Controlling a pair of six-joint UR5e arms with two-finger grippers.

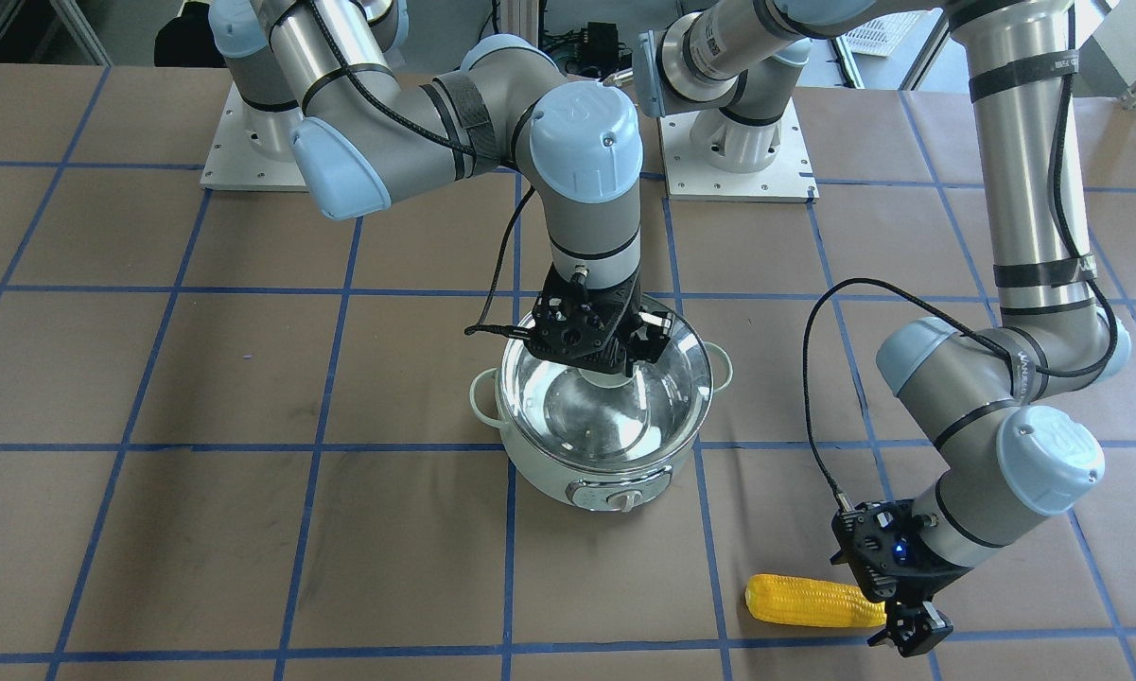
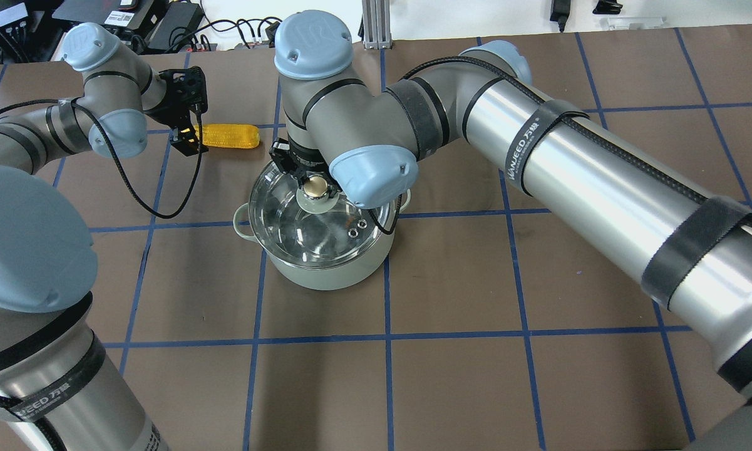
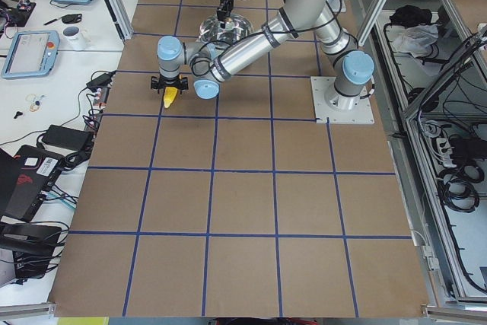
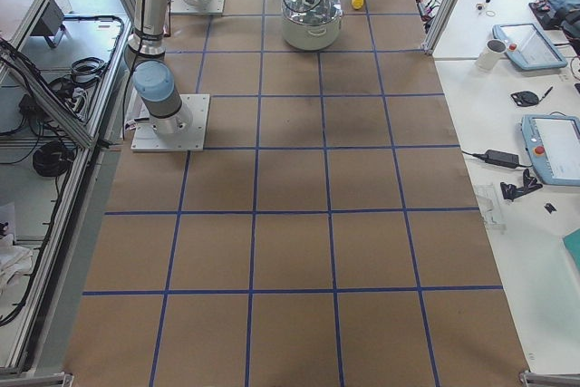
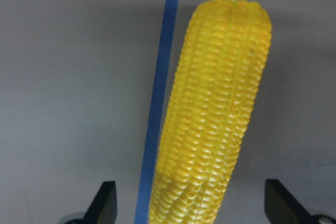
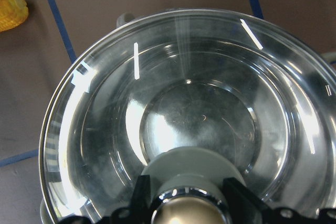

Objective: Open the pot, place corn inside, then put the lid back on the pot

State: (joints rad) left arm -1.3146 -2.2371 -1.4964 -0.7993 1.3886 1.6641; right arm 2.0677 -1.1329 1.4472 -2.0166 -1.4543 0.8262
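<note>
From across the tabletop [image 1: 246,397], the right gripper [image 1: 615,369] clenches its fingers on the knob [image 1: 606,383] of the lid [image 1: 667,378], over the pot [image 1: 615,487]. Left wrist: the left gripper [image 5: 191,206] spreads fingers astride the corn [image 5: 215,103], lying flat; pinching its taper may squirt it loose.

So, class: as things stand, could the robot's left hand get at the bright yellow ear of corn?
Probably yes. The left hand hangs over the tapered end of the bright yellow ear of corn, its fingers open on either side, with nothing between them and it.
</note>
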